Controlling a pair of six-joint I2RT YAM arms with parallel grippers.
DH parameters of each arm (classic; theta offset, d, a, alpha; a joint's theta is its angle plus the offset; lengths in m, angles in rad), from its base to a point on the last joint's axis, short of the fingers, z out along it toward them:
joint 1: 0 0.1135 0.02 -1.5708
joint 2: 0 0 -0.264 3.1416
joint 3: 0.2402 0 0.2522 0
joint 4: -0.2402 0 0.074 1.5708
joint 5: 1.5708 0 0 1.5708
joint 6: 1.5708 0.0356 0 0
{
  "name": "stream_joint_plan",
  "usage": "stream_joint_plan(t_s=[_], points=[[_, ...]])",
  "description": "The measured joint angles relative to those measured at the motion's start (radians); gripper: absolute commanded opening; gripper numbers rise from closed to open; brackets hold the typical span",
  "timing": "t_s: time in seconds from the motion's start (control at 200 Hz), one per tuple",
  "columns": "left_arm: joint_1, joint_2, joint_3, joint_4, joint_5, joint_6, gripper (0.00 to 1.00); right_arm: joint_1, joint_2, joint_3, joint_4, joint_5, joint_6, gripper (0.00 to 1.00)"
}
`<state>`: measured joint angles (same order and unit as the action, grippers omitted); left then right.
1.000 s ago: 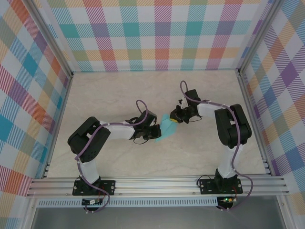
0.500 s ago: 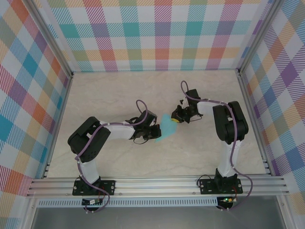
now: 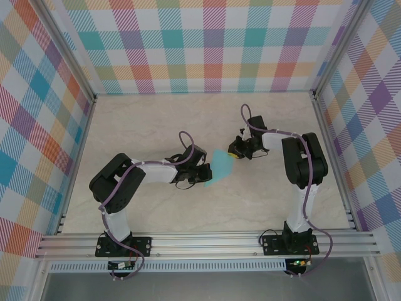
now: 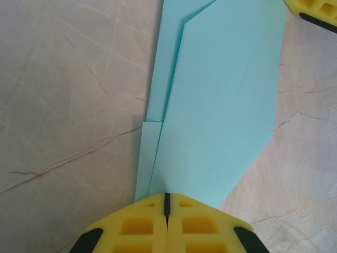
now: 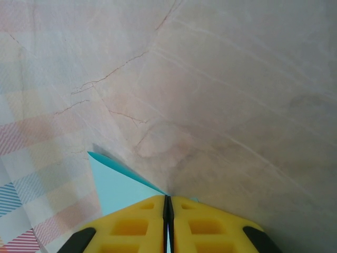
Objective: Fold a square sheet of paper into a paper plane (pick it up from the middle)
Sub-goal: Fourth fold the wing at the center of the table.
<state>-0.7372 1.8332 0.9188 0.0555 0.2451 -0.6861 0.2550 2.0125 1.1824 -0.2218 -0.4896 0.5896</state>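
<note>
Ok so the thin light turquoise sheet of paper (image 3: pixel 220 164) is sitting pretty much mid-table, a touch toward the right edge of the pale marble-look table (image 3: pixel 144 125). It's folded into a long shape. From the left wrist view you can see a big top flap with slanted corners and 2 more layer edges peeking out along its left side.

The left gripper (image 4: pixel 167 200) has its chunky yellow fingers shut tight with no gap, and the tips are right at the end of the paper nearer the front edge. The right gripper (image 5: pixel 167 201) is a little different, jaws slightly apart, at the opposite end toward the back edge, with turquoise showing on both sides of its tips.

The paper looks face-up under both sets of tips rather than pinched between them. I honestly can't tell whether either one is actually pressing on it. The 2 grippers are near each other, with just the paper between.
</note>
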Motion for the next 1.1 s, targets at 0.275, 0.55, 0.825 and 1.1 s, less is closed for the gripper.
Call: stream_joint_plan(t_s=[0.275, 0.55, 0.825, 1.1], points=[[0.0, 0.0, 0.0, 0.0, 0.0, 0.0, 0.0, -0.003, 0.0, 0.003, 0.0, 0.004, -0.003, 0.12], [0.0, 0.0, 0.0, 0.0, 0.002, 0.0, 0.0, -0.033, -0.002, 0.031, -0.008, 0.086, -0.027, 0.12], [0.001, 0.0, 0.0, 0.0, 0.005, 0.0, 0.01, -0.039, -0.118, -0.006, -0.014, 0.074, -0.029, 0.14], [0.001, 0.0, 0.0, 0.001, 0.007, 0.0, 0.01, 0.04, -0.192, -0.099, 0.064, -0.03, 0.025, 0.13]])
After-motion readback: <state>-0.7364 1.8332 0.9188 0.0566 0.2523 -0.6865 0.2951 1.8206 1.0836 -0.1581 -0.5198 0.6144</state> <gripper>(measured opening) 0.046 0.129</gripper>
